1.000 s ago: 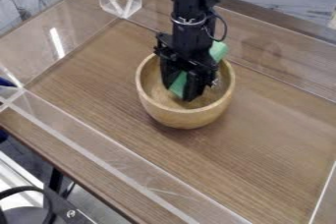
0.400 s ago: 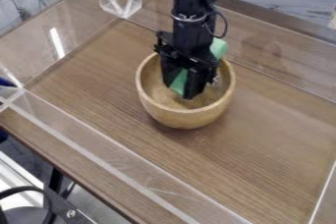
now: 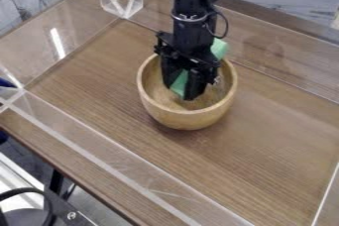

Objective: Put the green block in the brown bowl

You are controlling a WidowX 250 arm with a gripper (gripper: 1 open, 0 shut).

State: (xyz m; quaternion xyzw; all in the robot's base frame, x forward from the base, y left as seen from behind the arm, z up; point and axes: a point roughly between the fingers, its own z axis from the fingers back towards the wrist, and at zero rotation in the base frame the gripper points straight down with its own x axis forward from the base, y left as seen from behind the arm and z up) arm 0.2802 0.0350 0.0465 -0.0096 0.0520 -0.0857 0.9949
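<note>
The brown bowl [image 3: 157, 111] stands in the middle of the wooden table. My gripper [image 3: 187, 93] points straight down into it, its black fingers reaching to the bowl's floor. The green block [image 3: 220, 51] is held between the fingers and leans up and to the right over the bowl's far rim. Its lower end shows as a green patch [image 3: 176, 86] inside the bowl beside the fingers. The gripper is shut on the block. The middle of the block is hidden behind the fingers.
The wooden table [image 3: 93, 91] has low clear acrylic walls along its edges. A clear acrylic stand [image 3: 123, 2] sits at the back left. The table's front edge runs diagonally at the lower left, with dark cables below it.
</note>
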